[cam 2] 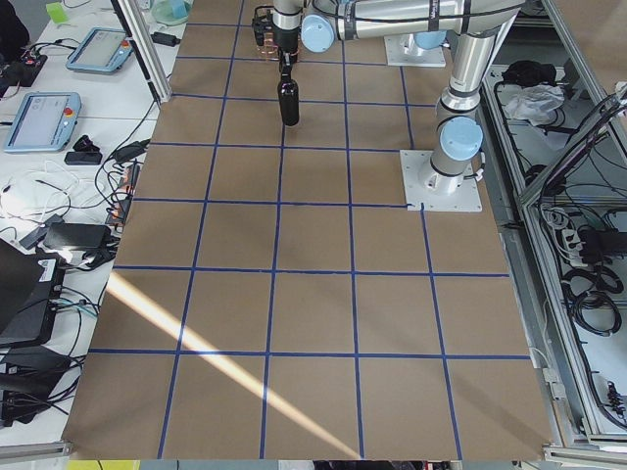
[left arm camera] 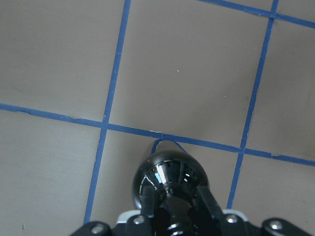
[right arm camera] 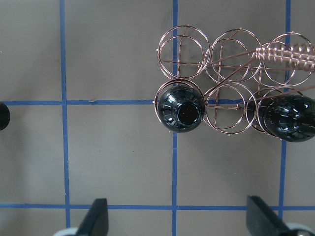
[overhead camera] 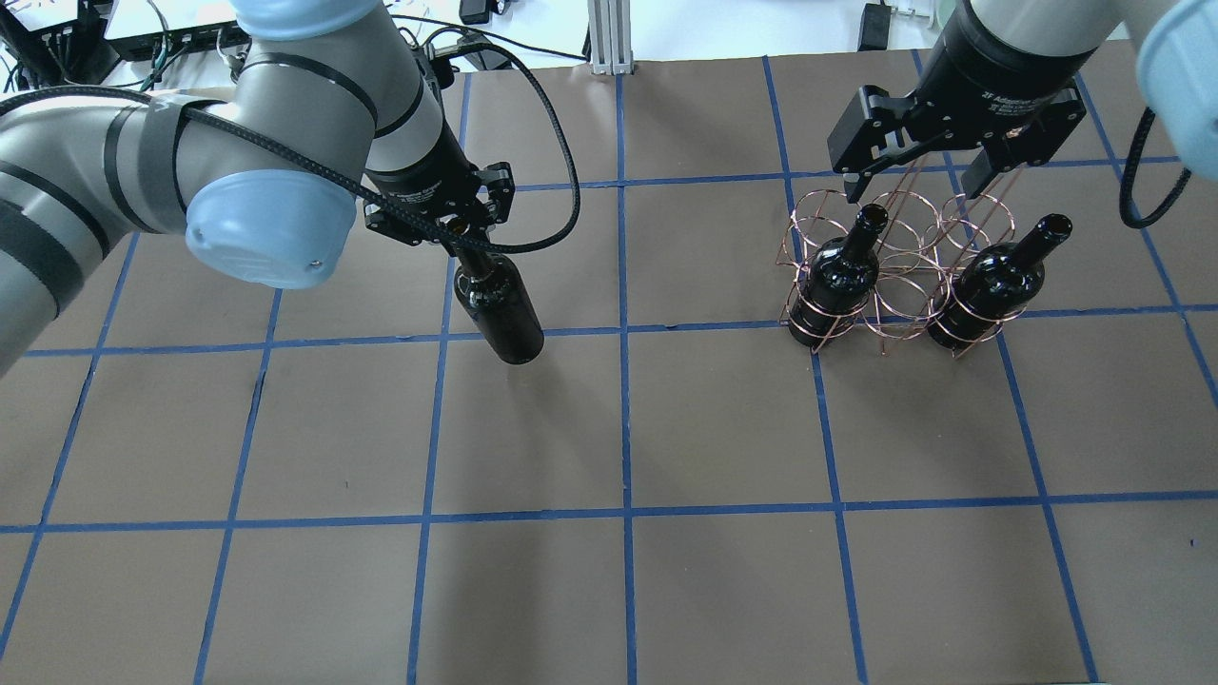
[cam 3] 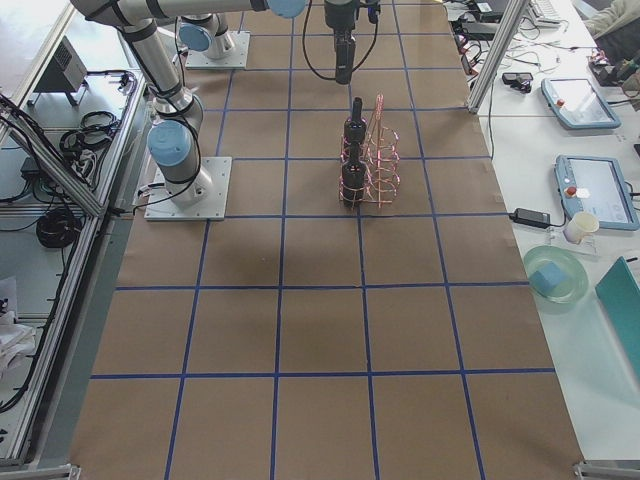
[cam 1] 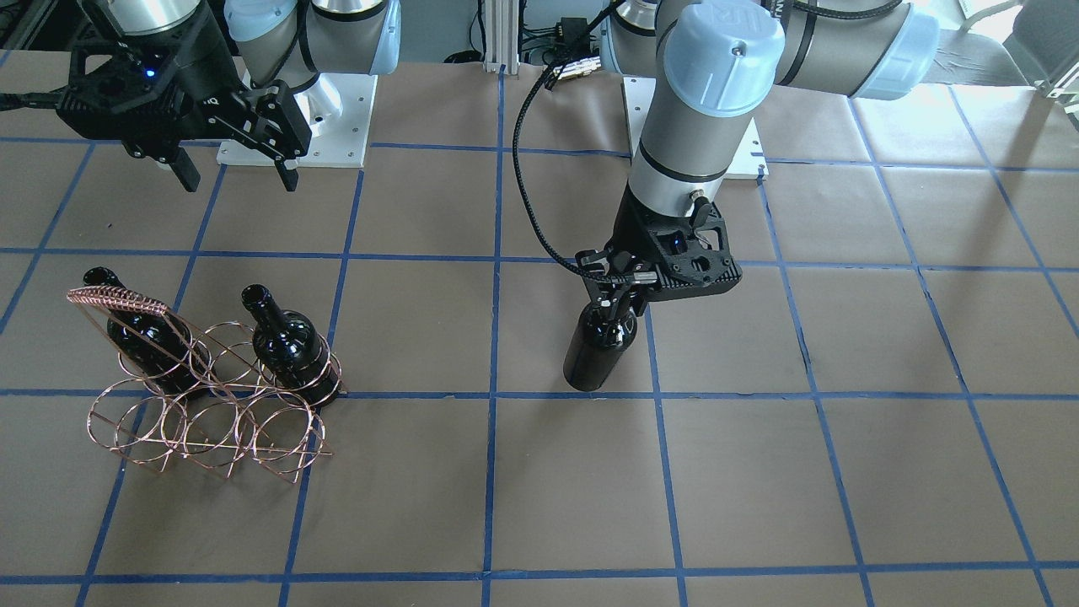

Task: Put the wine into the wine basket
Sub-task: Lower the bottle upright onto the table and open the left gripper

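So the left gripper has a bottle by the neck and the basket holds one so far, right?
Not one: the wine basket holds two, a first bottle and a second bottle at the ends of one row, as the right wrist view shows. The left gripper does have the wine by the neck.

The left arm (cam 1: 674, 152) and right arm (overhead camera: 1018, 29) are built of silver-grey metal tubes, with pale-blue rounded plastic joint caps (cam 1: 725, 55) fastened by small screws. A black braided cable (cam 1: 524, 169) is strung along the left arm. A matte black left gripper (overhead camera: 473, 255) and right gripper (overhead camera: 913, 190) are fitted, the latter marked with white lettering (overhead camera: 1013, 98). A white square base plate (cam 1: 350, 126) is seen.
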Controlling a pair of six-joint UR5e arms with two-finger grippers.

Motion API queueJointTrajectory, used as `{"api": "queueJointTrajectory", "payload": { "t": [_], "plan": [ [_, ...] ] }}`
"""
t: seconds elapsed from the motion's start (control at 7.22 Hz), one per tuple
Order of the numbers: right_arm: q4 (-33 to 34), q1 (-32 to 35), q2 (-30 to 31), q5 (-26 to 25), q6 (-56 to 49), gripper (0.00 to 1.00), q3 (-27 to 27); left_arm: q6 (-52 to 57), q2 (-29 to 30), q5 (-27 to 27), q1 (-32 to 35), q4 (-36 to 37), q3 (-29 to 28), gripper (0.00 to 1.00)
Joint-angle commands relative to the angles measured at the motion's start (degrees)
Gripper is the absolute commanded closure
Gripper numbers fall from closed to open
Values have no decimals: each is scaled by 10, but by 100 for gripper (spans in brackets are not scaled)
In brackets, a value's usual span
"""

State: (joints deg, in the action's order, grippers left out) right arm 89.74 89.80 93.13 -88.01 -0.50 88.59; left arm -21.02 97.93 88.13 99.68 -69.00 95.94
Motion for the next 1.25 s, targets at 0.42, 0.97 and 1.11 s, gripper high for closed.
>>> {"api": "queueJointTrajectory", "payload": {
  "t": [0.42,0.97,1.11],
  "plan": [
    [-2,-1,2,-7,6,0,-5,3,6,15,28,3,4,100],
    [0,8,12,4,52,0,-10,-2,8,35,30,4,4,100],
    [-1,8,15,5,52,0,-10,2,8,38,30,2,5,87]
  ]
}}
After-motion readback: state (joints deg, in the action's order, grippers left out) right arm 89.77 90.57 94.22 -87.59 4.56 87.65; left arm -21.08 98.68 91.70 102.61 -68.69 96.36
